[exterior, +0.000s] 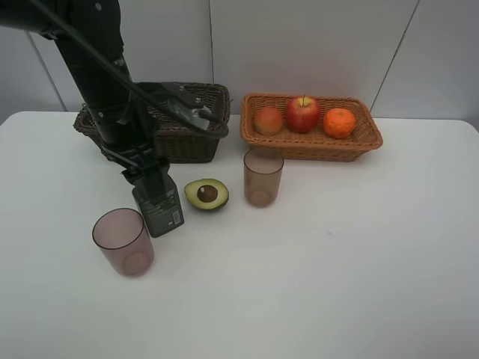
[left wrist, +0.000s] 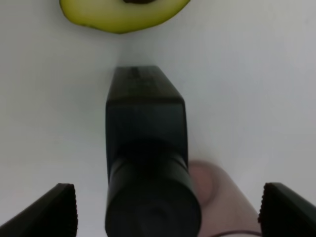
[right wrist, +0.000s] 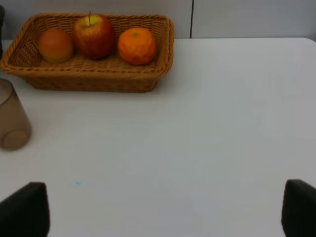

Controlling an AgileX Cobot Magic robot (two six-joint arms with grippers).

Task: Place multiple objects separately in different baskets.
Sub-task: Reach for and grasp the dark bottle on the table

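Sorting so far: three fruits lie side by side in the light orange-tan basket: the peach-coloured fruit, the red apple and the orange tangerine.
Dark brown basket: it stands at the back, to the left of the other basket and partly hidden behind the left arm. I cannot tell what is inside it.
Halved avocado: cut side up on the tabletop, outside both baskets.
Dark green pump bottle: standing on the tabletop just beside the avocado, in front of the dark basket.
Back mauve cup: upright on the tabletop, near the front of the orange-tan basket.
Front mauve cup: upright on the tabletop, near the bottle.
Small pink bottle: not seen in any view.
Left hand: fingers wide apart, one on each side of the bottle's pump head, and not touching it as far as the wrist view shows. It holds nothing.
Right hand: fingers wide apart over bare tabletop, well apart from everything, and empty.
Progress, as I judge it: about half or less. The avocado, the bottle and both cups are not yet in a basket. The step in hand seems to be the grasp on the bottle.
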